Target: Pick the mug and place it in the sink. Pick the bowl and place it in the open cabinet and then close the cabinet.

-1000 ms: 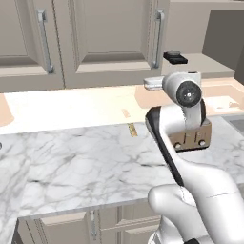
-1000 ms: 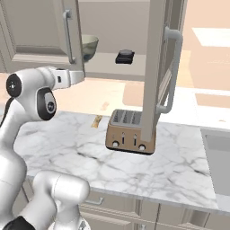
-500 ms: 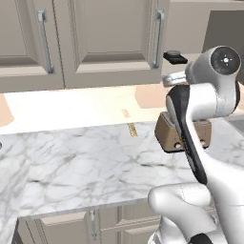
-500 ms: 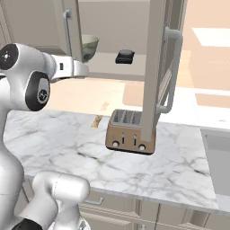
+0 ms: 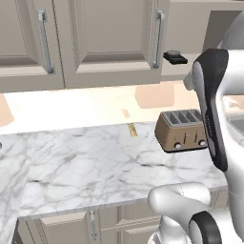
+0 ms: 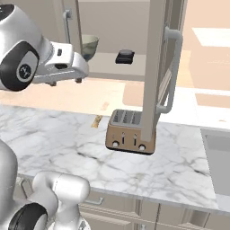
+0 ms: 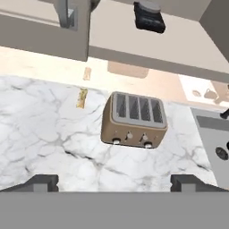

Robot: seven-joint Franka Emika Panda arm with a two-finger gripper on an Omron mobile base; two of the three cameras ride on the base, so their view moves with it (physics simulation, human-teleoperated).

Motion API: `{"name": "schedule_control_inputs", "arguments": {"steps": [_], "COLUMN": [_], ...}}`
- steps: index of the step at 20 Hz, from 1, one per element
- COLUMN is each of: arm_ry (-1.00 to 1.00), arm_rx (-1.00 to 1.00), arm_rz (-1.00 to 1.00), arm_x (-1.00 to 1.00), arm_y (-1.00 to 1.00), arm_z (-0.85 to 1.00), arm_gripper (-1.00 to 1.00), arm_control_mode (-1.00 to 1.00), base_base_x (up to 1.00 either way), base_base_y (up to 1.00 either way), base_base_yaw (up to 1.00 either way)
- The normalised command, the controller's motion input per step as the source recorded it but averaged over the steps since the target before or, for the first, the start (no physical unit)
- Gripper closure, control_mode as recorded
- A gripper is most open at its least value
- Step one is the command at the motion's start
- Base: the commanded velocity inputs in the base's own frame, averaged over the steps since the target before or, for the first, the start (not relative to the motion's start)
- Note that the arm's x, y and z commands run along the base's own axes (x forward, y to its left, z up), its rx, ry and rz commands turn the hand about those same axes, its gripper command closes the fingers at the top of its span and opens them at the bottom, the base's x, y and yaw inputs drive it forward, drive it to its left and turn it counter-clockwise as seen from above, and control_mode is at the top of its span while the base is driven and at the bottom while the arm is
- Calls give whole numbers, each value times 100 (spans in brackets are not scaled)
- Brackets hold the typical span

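- The white arm rises at the right edge of the left base view, and in the right base view it reaches across the upper left of the frame toward the open cabinet (image 6: 112, 27).
- The gripper (image 7: 114, 183) looks down over the counter; its two dark tips sit far apart at the bottom corners of the hand view, spread wide with nothing between them.
- The bowl (image 6: 90, 46) sits on the cabinet's inner shelf, upper left of centre in the right base view, just behind the arm's forward end.
- A small black object (image 6: 125, 56) lies on the same shelf, to the right of the bowl.
- The cabinet door (image 6: 158, 72) stands open, edge-on down the middle of the right base view, its bar handle (image 6: 170, 67) facing right.
- A brown toaster (image 7: 134, 120) rests on the marble counter (image 5: 71, 167), centre of the hand view, below the shelf.
- The sink (image 7: 217, 147) shows at the right edge of the hand view.
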Motion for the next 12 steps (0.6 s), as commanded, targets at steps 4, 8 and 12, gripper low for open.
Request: {"name": "schedule_control_inputs", "arguments": {"steps": [4,8,12], "arm_ry": [-10,-28,-18], "arm_rx": [0,0,0], "arm_rz": [0,0,1], "arm_x": [-100,-100,-82], "arm_y": [-15,-11,-30], "arm_z": [-17,-13,-5], "arm_gripper": [-100,-100,-100], "arm_control_mode": [-100,-100,-100], "base_base_x": [0,0,0], "base_base_y": [0,0,0], "base_base_yaw": [0,0,0]}}
